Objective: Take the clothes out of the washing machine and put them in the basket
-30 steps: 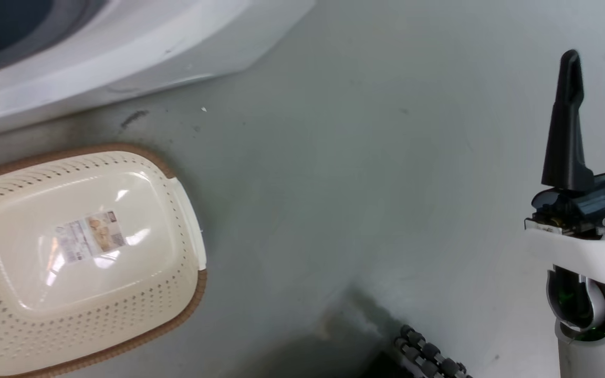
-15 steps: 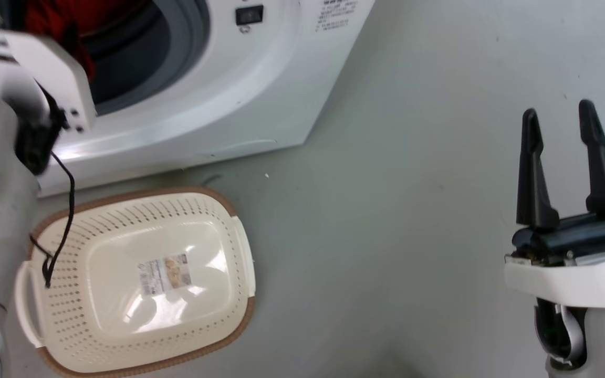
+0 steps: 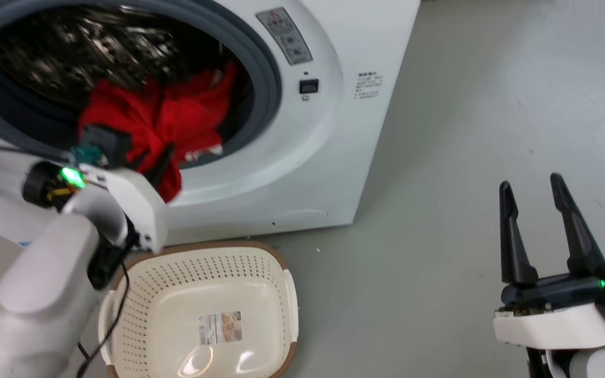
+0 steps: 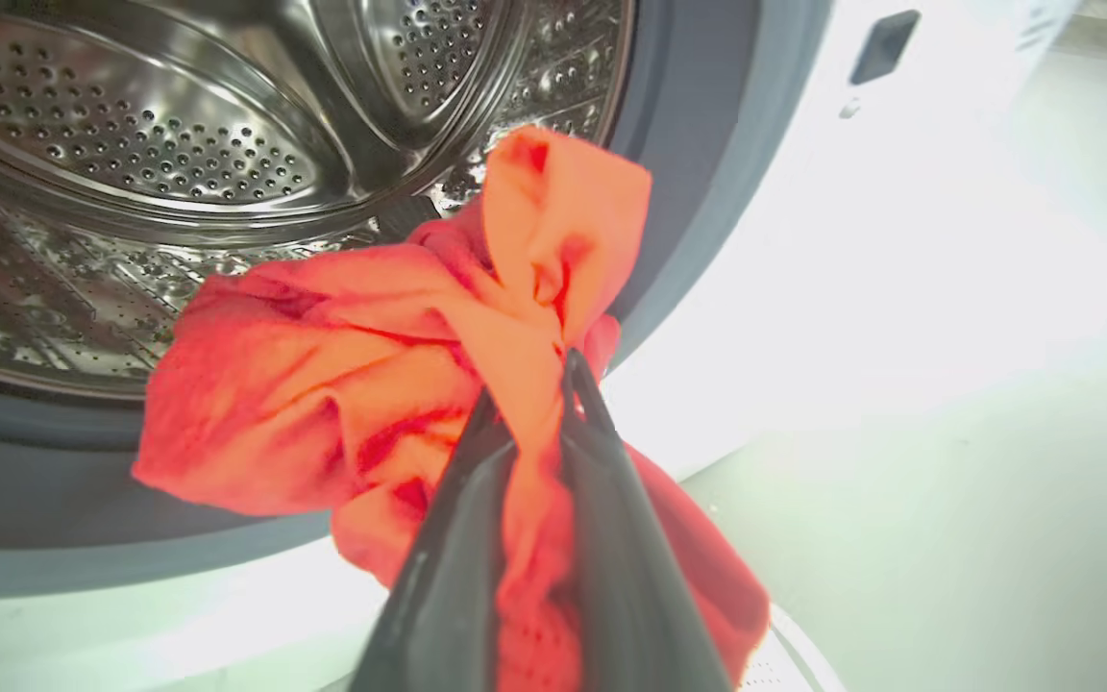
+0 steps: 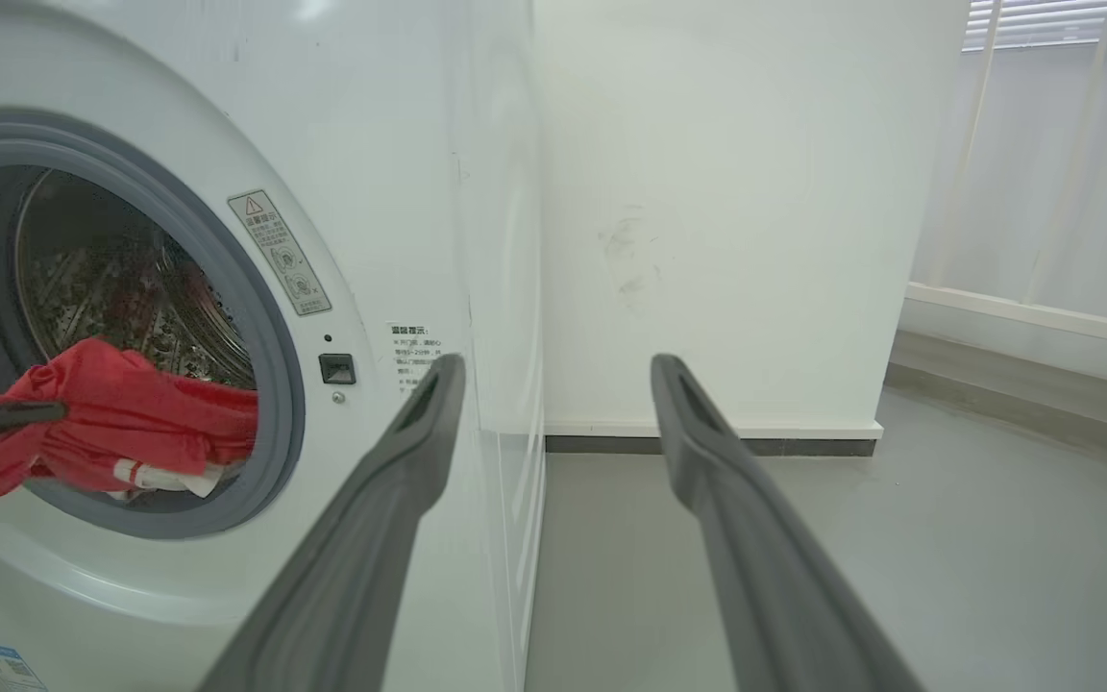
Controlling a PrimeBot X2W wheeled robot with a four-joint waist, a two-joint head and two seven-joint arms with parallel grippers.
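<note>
The white washing machine [image 3: 329, 136] stands with its porthole uncovered. The clothes [image 3: 171, 118], a bright red garment, hang half out over the grey rim of the porthole. My left gripper [image 3: 162, 164] is shut on them at the mouth of the drum. In the left wrist view the gripper [image 4: 563, 380] pinches a fold of the clothes [image 4: 323, 384] in front of the steel drum [image 4: 179, 144]. The cream basket [image 3: 139, 294] sits on the floor right below. My right gripper [image 3: 531, 189] stands open at the lower right, holding nothing, and points past the machine's right side.
Grey floor [image 3: 465, 131] stretches to the right of the machine. A black cable [image 3: 118, 315] from my left arm hangs over the basket's left rim. A white wall with a dark baseboard [image 5: 707, 445] stands behind the machine, with window blinds further right.
The head camera has swung up from the floor and basket to the washing machine. My left arm with the red garment has come into the picture. The right gripper stays open.
</note>
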